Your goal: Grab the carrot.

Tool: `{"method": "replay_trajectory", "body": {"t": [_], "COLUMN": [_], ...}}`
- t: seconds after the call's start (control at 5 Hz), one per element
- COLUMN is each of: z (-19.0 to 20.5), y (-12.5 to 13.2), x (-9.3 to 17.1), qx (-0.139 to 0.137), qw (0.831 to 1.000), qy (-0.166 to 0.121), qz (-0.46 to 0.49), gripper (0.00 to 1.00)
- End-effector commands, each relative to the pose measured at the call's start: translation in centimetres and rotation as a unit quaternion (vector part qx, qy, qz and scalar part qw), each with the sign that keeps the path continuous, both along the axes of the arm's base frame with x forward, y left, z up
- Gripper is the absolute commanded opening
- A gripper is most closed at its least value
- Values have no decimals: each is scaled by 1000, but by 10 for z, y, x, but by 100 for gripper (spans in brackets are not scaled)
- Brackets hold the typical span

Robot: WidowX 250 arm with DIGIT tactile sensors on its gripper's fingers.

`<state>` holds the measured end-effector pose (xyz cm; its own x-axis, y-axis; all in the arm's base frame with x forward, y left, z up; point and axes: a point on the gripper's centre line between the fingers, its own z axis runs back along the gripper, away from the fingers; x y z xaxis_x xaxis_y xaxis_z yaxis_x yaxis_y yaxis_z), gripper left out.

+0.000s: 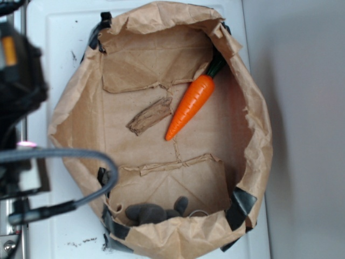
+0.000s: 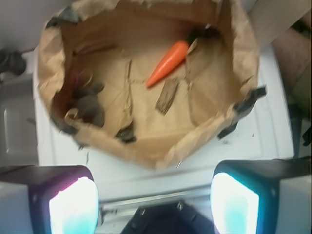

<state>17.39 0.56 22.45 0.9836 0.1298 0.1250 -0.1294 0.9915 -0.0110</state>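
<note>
From your wrist view, the gripper stands wide apart and empty, its two glowing fingertips framing the bottom edge, with the brown paper bag lying ahead of it on the white surface. The carrot lies on the bag's floor, well ahead of the gripper and slightly to its right, tip pointing back toward the tool and stem away. Just beside its tip lies a crumpled paper scrap; the dark lump ahead-left is too blurred to identify.
</note>
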Motion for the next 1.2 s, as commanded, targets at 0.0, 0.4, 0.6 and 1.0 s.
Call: {"method": "replay_trajectory", "body": {"t": [0.0,0.4,0.6,1.0], "z": [10,8,-11,-88], "y": [6,12,28,41], "x": [4,26,73,99], "qx": [3,-16,-28,-13], "qw": [1000,996,988,981], "qy": [-21,-61,-82,-76], "qz": [10,55,131,178], "gripper": [100,100,100,100]}}
